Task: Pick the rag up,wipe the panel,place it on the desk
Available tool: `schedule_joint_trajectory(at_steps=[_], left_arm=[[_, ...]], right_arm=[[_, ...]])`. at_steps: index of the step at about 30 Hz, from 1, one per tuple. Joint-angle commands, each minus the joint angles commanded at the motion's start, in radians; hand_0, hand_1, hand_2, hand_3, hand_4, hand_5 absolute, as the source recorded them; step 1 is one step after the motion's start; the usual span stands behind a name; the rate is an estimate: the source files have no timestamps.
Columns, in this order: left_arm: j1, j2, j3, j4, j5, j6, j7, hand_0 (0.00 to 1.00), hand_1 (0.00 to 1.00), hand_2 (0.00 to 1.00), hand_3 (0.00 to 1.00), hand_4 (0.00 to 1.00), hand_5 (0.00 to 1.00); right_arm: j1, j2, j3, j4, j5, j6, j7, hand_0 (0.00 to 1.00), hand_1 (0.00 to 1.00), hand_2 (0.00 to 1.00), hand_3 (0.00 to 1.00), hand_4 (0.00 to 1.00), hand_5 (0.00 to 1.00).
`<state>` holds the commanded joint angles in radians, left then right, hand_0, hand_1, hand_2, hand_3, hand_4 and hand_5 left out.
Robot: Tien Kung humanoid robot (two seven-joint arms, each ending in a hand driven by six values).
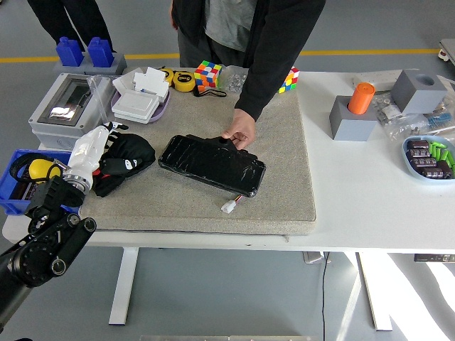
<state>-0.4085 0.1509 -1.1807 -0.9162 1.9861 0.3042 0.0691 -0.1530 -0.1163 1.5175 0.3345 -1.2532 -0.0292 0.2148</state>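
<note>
The black rag (128, 158) lies bunched on the grey mat (284, 163), left of the panel. My left hand (99, 148), white with a black arm, rests against the rag's left side. Its fingers (112, 128) are stretched out over the rag's top edge rather than curled around it. The glossy black panel (212, 165) lies slantwise mid-mat. A person's hand (239, 132) holds the panel's far edge. My right arm is not in view.
A small white connector (228, 207) lies on the mat in front of the panel. A blue bin (15, 186) with a yellow ball, a grey box (60, 106) and a white tray (138, 105) stand at the left. Rubik's cubes (207, 74) sit at the back.
</note>
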Motion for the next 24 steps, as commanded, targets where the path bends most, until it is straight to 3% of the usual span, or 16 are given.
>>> schedule_joint_trajectory(at_steps=[4,9,10,15,16,17,20,21,22,24], left_arm=[[0.003,0.001,-0.013,-0.004,0.015,-0.007,0.015,0.85,0.972,0.998,0.998,0.998,0.669],[0.026,0.003,-0.062,-0.072,-0.003,0.017,-0.01,0.85,0.972,0.998,0.998,0.998,0.669],[0.031,0.003,-0.073,-0.089,-0.022,0.029,-0.03,0.815,0.909,0.963,0.96,0.998,0.644],[0.058,-0.003,-0.129,-0.134,-0.214,0.145,-0.223,0.815,0.909,0.963,0.96,0.998,0.644],[0.064,-0.005,-0.145,-0.137,-0.26,0.159,-0.268,0.66,0.726,0.764,0.749,0.995,0.414],[0.071,-0.007,-0.162,-0.14,-0.299,0.167,-0.306,0.66,0.726,0.764,0.749,0.995,0.414],[0.092,-0.012,-0.219,-0.147,-0.429,0.164,-0.424,0.66,0.726,0.764,0.749,0.995,0.414],[0.101,-0.013,-0.242,-0.15,-0.468,0.159,-0.448,0.66,0.726,0.764,0.749,0.995,0.414],[0.108,-0.015,-0.265,-0.154,-0.513,0.15,-0.463,0.589,0.646,0.676,0.641,0.955,0.329],[0.125,-0.018,-0.311,-0.164,-0.598,0.12,-0.49,0.589,0.646,0.676,0.641,0.955,0.329]], right_arm=[[0.002,0.0,-0.002,0.001,0.001,0.001,0.001,0.592,0.604,0.538,0.533,0.906,0.355],[0.005,-0.001,-0.003,0.002,0.002,0.001,0.001,0.592,0.604,0.538,0.533,0.906,0.355],[0.005,0.0,-0.001,0.001,0.001,0.001,0.001,0.594,0.604,0.538,0.533,0.906,0.354],[0.005,-0.001,0.0,0.0,0.0,0.001,0.001,0.594,0.604,0.538,0.533,0.906,0.354],[0.005,-0.001,0.0,-0.001,-0.002,0.001,0.001,0.594,0.604,0.538,0.534,0.906,0.355],[0.006,-0.001,0.001,-0.002,-0.003,0.001,0.001,0.594,0.604,0.538,0.534,0.906,0.355],[0.008,0.0,0.003,-0.006,-0.005,0.002,0.0,0.594,0.604,0.538,0.534,0.906,0.355],[0.008,0.0,0.004,-0.007,-0.006,0.002,0.0,0.594,0.604,0.538,0.534,0.906,0.355],[0.008,0.0,0.004,-0.008,-0.006,0.002,0.0,0.594,0.604,0.538,0.533,0.906,0.355],[0.009,-0.001,0.007,-0.012,-0.009,0.002,-0.002,0.594,0.604,0.538,0.533,0.906,0.355]])
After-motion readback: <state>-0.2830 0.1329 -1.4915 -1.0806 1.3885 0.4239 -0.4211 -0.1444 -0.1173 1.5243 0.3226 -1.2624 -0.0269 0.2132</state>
